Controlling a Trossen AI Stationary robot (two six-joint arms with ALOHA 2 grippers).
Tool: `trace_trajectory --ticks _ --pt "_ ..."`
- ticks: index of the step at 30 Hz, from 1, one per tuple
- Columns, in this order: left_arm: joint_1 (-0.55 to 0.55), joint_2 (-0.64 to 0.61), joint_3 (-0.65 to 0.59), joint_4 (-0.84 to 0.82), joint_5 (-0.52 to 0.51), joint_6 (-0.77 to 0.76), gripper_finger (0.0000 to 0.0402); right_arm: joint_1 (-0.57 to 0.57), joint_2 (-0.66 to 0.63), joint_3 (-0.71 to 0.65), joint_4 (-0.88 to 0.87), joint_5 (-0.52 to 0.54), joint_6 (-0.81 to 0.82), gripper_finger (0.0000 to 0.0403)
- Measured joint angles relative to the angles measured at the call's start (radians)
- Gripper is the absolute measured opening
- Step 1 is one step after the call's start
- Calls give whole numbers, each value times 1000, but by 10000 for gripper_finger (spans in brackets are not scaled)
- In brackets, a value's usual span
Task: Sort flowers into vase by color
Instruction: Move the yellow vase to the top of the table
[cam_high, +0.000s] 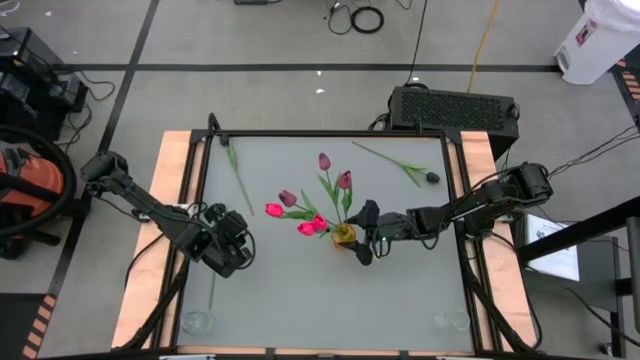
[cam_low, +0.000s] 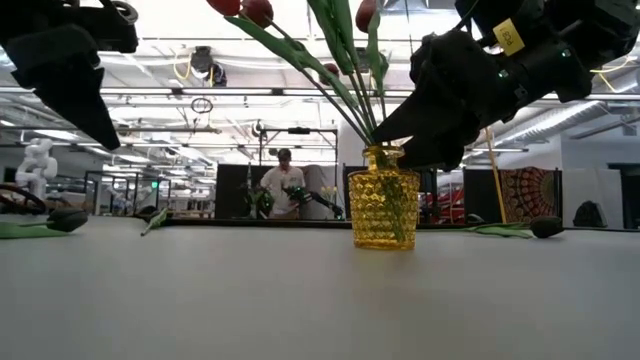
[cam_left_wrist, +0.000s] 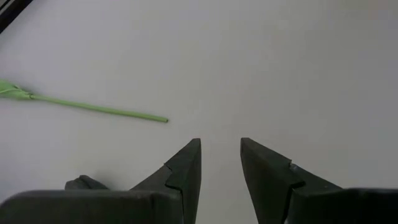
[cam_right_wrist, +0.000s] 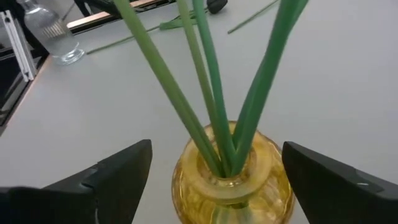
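Tulips (cam_high: 318, 210): light, straight-stemmed; best taken mid-stem. Right gripper (cam_right_wrist: 214, 177) is spread wide around vase (cam_right_wrist: 231, 180); left gripper (cam_left_wrist: 221, 163) parted, empty.

Overhead, table-level and right wrist views share the yellow vase (cam_high: 343, 235); left wrist faces table with a loose green stem.

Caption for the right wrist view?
Open right gripper straddling the yellow vase of green tulip stems.
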Motion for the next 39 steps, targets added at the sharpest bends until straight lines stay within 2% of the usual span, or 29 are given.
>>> trace_trajectory --ticks 5,12,24,27,39 --pt "0 0 0 6 2 0 121 -18 0 0 -31 24 -18 352" --pt "0 0 0 6 2 0 121 -33 0 0 -30 -28 -17 352" --pt "0 0 0 7 -1 -1 121 -33 0 0 -28 -35 -25 350" --pt "0 0 0 10 -2 -2 121 -33 0 0 -28 -35 -25 331" --pt "0 0 0 22 -4 -2 121 -32 0 0 -17 -37 -25 216"
